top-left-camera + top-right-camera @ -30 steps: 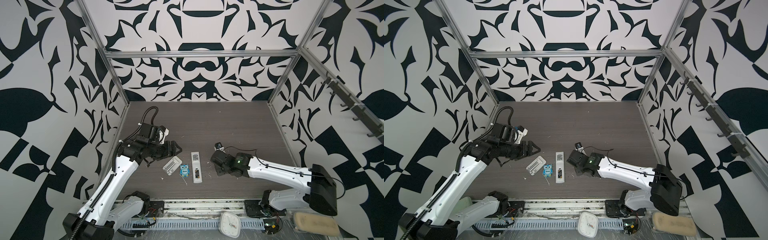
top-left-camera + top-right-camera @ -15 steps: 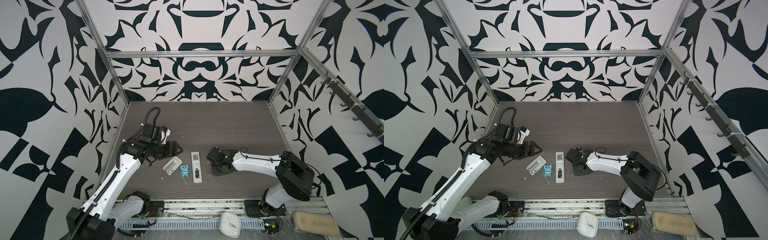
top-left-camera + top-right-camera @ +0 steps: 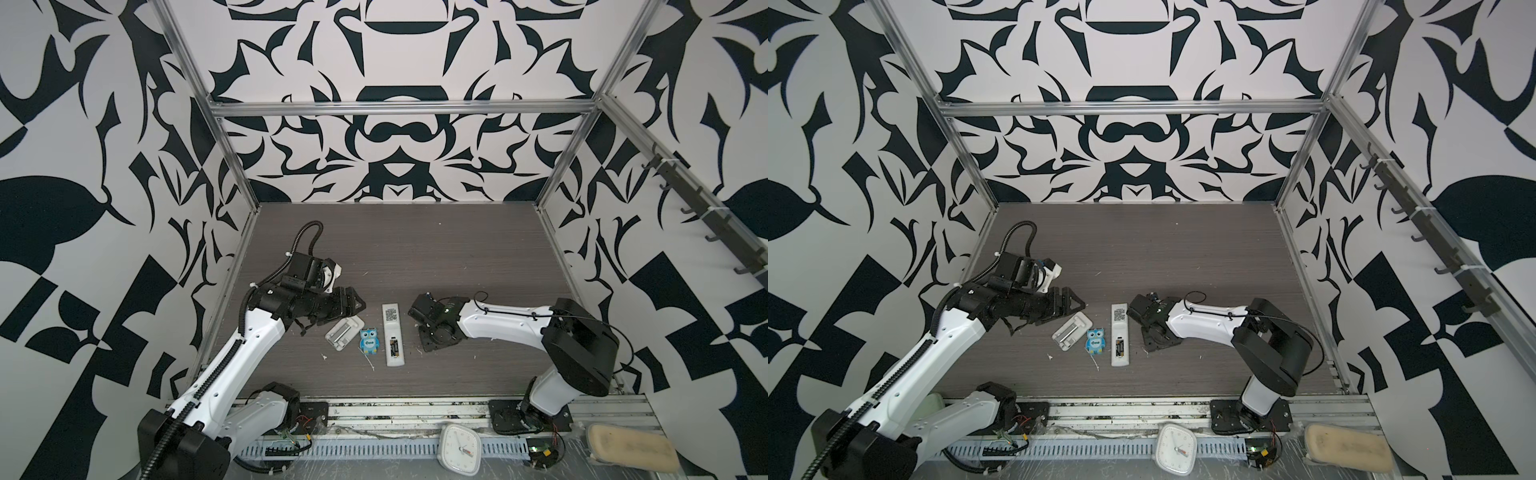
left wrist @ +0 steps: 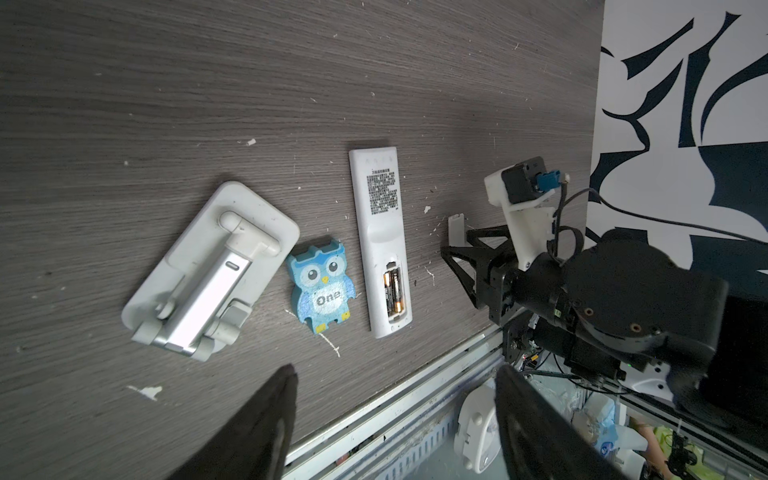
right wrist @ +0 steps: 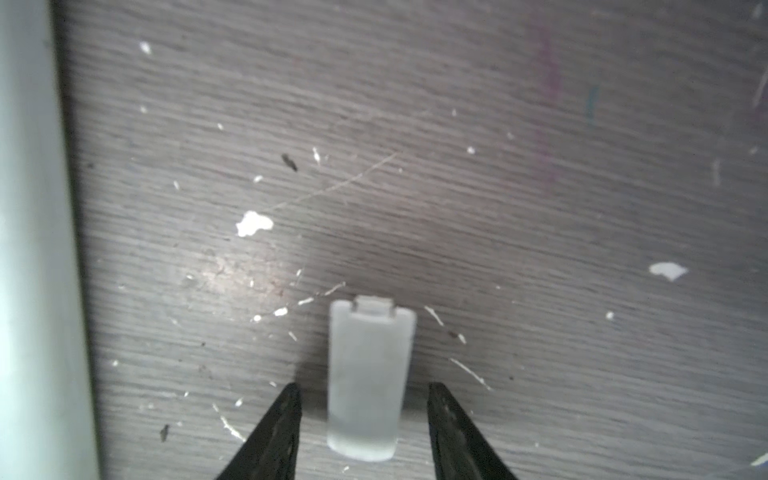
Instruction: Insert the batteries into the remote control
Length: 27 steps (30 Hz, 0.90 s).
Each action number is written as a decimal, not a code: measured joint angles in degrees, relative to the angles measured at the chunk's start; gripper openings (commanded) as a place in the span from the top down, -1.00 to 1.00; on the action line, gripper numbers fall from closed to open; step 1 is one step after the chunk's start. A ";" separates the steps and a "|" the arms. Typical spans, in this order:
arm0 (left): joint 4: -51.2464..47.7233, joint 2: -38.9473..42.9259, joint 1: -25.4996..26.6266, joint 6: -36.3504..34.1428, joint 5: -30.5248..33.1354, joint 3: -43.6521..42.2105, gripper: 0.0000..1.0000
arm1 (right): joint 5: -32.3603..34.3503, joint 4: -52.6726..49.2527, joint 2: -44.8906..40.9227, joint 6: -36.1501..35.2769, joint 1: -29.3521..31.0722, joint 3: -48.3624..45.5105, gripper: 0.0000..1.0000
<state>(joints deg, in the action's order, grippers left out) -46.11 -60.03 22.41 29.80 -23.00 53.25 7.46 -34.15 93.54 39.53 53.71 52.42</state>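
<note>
The remote control [image 3: 392, 332] [image 3: 1119, 332] [image 4: 380, 237] lies back-up on the table, white, with its compartment uncovered. Both batteries [image 4: 392, 291] [image 3: 394, 347] sit side by side inside it, dark with gold ends. To its right a small white battery cover [image 5: 370, 374] [image 4: 455, 226] lies flat on the table. My right gripper [image 5: 363, 388] [image 3: 428, 343] points down over the cover, open, with a gap on each side. My left gripper [image 4: 395, 370] [image 3: 359, 305] [image 3: 1079, 305] hovers open and empty, left of the remote.
A white folding phone stand [image 3: 345, 332] [image 4: 208, 270] and a blue owl figure [image 3: 369, 340] [image 4: 324, 286] lie just left of the remote. The metal front rail [image 3: 395, 411] borders the table, with a white clock [image 3: 459, 453] beyond it. White specks litter the dark wood surface.
The right gripper's jaws have spread apart around the cover, and the right arm's elbow has folded in towards the table. The left gripper has sunk slightly.
</note>
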 measured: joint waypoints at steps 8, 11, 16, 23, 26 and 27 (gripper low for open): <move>1.42 1.36 0.11 2.95 1.38 0.00 -0.55 | 2.69 -7.69 0.24 -5.66 -0.04 13.27 -0.34; 2.49 3.06 0.37 5.35 2.19 -0.63 -0.56 | 0.96 -8.33 1.99 -7.50 -0.07 19.17 -0.98; 4.48 5.81 3.19 11.02 5.03 -4.17 -0.56 | -3.76 -8.13 7.82 -10.40 -0.04 24.33 -1.00; 6.80 5.33 10.82 18.21 12.28 -5.16 -0.56 | -9.07 -7.65 13.38 -15.13 -0.13 26.32 -0.99; 7.37 4.35 13.79 20.68 15.89 -5.07 -0.56 | -10.75 -6.67 13.90 -16.68 -0.83 26.27 -0.96; 7.69 4.07 14.67 21.64 17.03 -5.07 -0.56 | -11.37 -6.49 14.08 -17.05 -1.22 26.27 -0.95</move>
<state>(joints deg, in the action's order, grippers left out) -38.41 -55.96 37.08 51.44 -5.98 48.18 -3.90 -40.64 107.61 22.48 52.49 78.70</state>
